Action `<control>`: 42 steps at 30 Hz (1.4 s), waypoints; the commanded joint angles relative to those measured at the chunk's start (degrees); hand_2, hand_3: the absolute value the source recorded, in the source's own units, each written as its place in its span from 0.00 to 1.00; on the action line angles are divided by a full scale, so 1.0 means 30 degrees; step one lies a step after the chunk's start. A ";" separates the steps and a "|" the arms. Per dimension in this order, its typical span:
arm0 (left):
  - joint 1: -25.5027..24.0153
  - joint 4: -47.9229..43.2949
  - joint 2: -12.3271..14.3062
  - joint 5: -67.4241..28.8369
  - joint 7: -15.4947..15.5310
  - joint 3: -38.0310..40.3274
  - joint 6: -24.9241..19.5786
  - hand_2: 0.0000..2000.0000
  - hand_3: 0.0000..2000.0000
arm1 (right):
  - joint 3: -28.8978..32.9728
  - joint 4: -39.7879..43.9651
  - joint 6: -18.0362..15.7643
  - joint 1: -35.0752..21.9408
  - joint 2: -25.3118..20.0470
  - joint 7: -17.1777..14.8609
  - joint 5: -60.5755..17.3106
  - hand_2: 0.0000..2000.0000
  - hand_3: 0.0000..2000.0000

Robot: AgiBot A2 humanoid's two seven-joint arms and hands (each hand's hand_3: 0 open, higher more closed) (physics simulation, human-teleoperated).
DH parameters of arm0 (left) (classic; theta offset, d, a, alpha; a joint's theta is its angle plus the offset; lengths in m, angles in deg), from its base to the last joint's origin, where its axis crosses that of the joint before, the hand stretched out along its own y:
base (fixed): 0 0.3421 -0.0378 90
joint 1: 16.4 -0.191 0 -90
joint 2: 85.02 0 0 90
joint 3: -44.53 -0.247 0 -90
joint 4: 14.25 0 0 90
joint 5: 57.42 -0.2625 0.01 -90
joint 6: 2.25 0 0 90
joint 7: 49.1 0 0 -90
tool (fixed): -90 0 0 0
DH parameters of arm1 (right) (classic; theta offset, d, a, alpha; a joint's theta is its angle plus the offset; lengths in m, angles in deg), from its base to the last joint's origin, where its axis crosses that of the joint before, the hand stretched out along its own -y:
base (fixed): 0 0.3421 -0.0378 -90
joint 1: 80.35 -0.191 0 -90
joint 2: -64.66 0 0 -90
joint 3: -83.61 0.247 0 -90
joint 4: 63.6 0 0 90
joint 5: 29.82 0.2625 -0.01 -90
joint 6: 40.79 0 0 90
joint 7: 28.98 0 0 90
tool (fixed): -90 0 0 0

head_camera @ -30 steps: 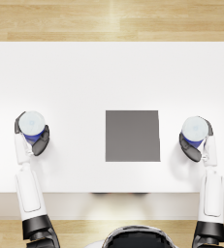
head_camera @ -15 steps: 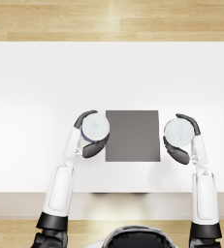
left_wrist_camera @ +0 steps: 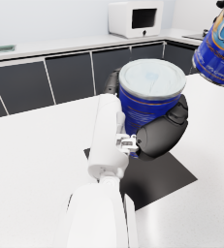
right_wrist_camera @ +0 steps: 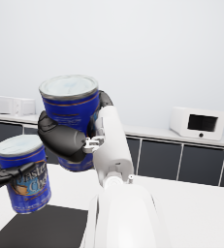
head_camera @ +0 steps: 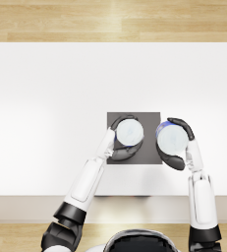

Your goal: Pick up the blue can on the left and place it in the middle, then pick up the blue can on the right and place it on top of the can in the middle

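Observation:
Two blue cans with pale lids are both held. My left hand (head_camera: 121, 150) grips the first can (head_camera: 129, 133) over the dark square mat (head_camera: 149, 156) at the table's middle; the left wrist view shows this can (left_wrist_camera: 151, 101) wrapped by the hand (left_wrist_camera: 159, 135) just above the mat (left_wrist_camera: 162, 177). My right hand (head_camera: 176, 145) grips the second can (head_camera: 172, 139) at the mat's right edge. In the right wrist view that can (right_wrist_camera: 71, 116) is lifted well above the table in the hand (right_wrist_camera: 65, 140), higher than the left can (right_wrist_camera: 25, 172).
The white table (head_camera: 46, 108) spreads wide around the mat. A wooden floor strip (head_camera: 110, 19) lies beyond its far edge. A counter with dark cabinets (left_wrist_camera: 60, 77) and a white microwave (left_wrist_camera: 135, 18) stands behind.
Both hands carried their cans inward. The left can went from the mat's left edge to over the mat. The right can came to the mat's right edge and rose.

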 commanded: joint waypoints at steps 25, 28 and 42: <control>-0.3713 -0.3927 -0.0853 0.0036 -0.0432 0.0625 0.1214 0.00 0.00 | -0.5760 0.3359 -0.1409 -0.5426 -0.1978 0.0012 0.0012 1.00 0.76; -0.5516 -0.7712 -0.1933 0.0036 -0.3265 0.1817 0.1251 0.00 0.00 | -0.6117 0.3840 -0.1573 -0.5648 -0.2120 -0.0865 -0.0009 1.00 0.76; -0.8283 -1.3764 -0.2520 0.0045 -0.5585 0.9458 0.1272 0.00 0.00 | -0.6703 0.6253 0.4854 -0.5559 -0.2746 -0.4908 0.0006 1.00 0.76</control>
